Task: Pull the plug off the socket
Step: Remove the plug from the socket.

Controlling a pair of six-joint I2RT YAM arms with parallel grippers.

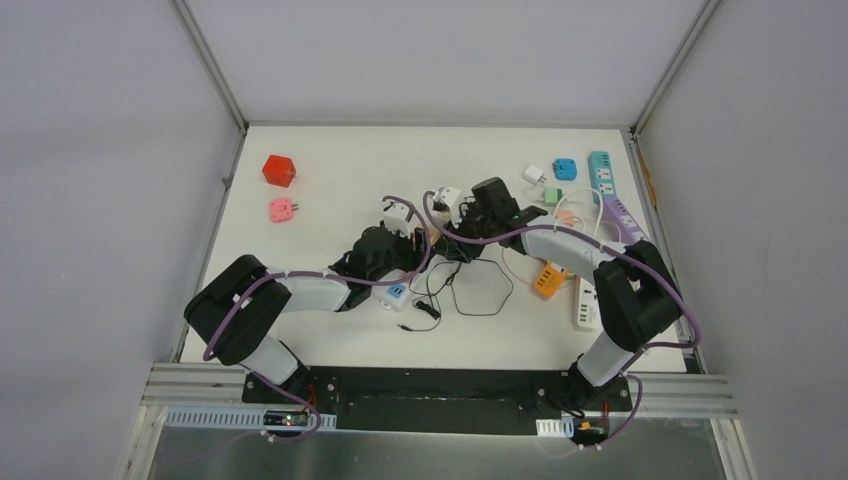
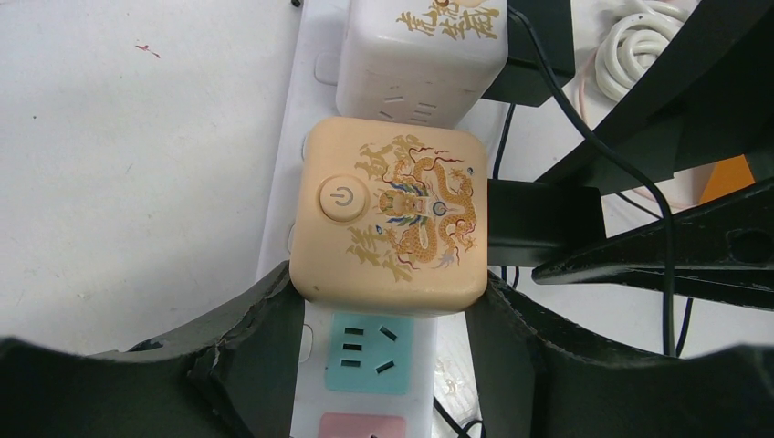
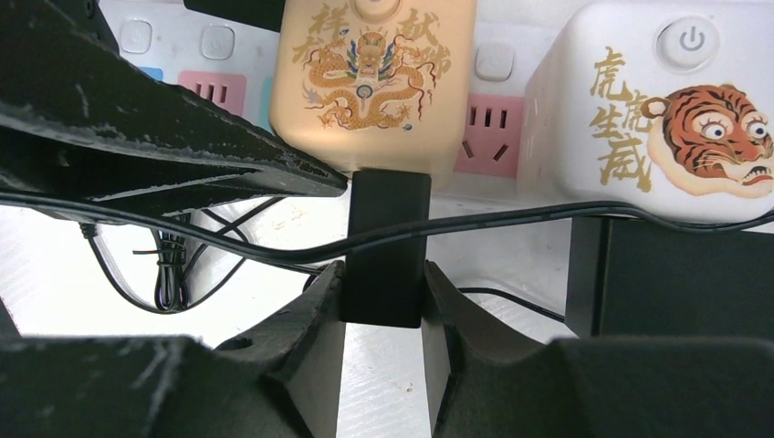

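A beige cube socket (image 2: 392, 214) with a gold dragon print and a round power button sits plugged on a white power strip (image 2: 370, 351). My left gripper (image 2: 388, 310) is shut on the cube's two sides. A black plug (image 3: 388, 246) sticks out of the cube's side face (image 3: 374, 82), with its thin black cable (image 3: 511, 222) running across it. My right gripper (image 3: 385, 301) is shut on this plug, a finger pressed on each side. In the left wrist view the plug (image 2: 538, 222) shows at the cube's right. Both grippers meet mid-table (image 1: 430, 235).
A white tiger-print cube (image 3: 657, 109) with its own black plug (image 3: 671, 278) sits next to the beige one. A red cube (image 1: 278, 170) and a pink one (image 1: 281, 210) lie at far left. More strips (image 1: 601, 172) and an orange adapter (image 1: 549, 279) crowd the right.
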